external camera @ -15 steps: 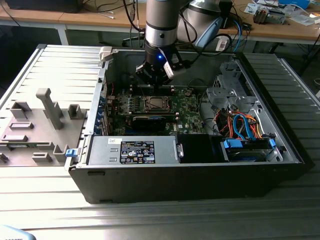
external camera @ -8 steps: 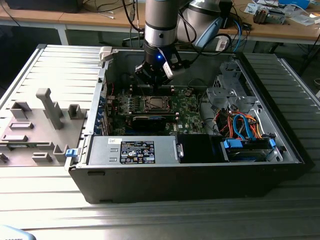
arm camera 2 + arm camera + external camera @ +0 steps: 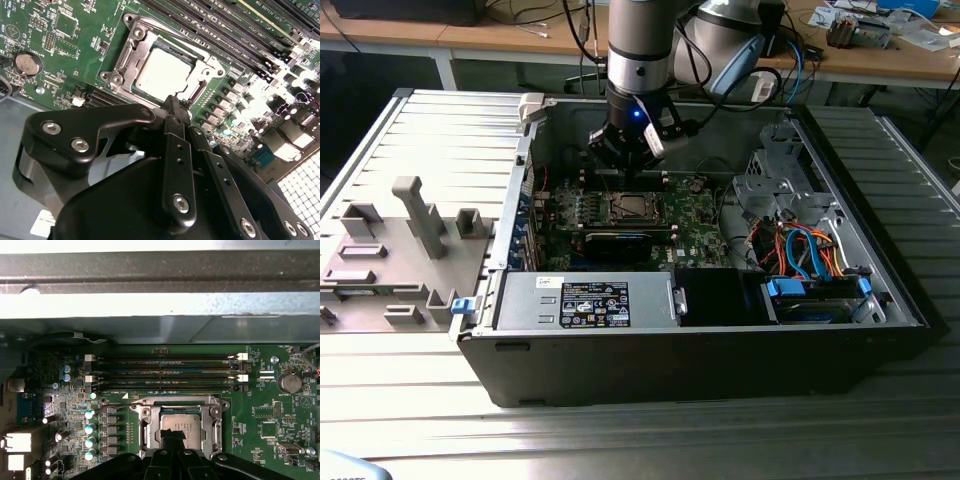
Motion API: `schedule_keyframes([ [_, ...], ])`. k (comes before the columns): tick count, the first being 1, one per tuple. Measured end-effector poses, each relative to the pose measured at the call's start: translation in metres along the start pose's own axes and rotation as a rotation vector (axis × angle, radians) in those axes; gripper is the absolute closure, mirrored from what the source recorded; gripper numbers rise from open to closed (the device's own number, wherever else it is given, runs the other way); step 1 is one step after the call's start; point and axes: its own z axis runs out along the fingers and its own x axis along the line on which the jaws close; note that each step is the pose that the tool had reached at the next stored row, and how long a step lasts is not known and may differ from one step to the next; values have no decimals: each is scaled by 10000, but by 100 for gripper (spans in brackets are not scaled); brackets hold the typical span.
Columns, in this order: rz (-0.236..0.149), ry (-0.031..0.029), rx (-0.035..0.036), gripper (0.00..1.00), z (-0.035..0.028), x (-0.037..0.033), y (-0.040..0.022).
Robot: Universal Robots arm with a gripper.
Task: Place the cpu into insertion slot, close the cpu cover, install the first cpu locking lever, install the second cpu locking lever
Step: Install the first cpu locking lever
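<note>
Hanging over the open computer case (image 3: 720,330), the arm carries its gripper (image 3: 625,150) just above the far part of the green motherboard (image 3: 690,215). In the second wrist view the gripper (image 3: 176,106) has its black fingers (image 3: 175,145) drawn together to a narrow point with nothing seen between them, the tips close over the edge of the socket.

The cpu (image 3: 162,72) lies flat in the insertion slot (image 3: 127,62), its silvery top showing through the window of the cpu cover (image 3: 197,67), which lies down over it. In the first wrist view the cpu (image 3: 180,426) sits in the insertion slot (image 3: 145,412), with the cpu cover (image 3: 207,427) framing it and the fingertips (image 3: 172,437) partly across its near edge. A thin wire lever (image 3: 112,409) runs beside the socket; whether it is latched cannot be told.

In the exterior view the insertion slot (image 3: 632,207) sits in the middle of the board. A grey fixture tray (image 3: 390,250) lies at the exterior view's left of the case.
</note>
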Motion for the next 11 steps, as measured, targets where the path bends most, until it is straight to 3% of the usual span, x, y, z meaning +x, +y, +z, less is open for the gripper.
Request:
schedule_keyframes([
  [11, 0, 0, 0, 89, 0, 22, 0],
])
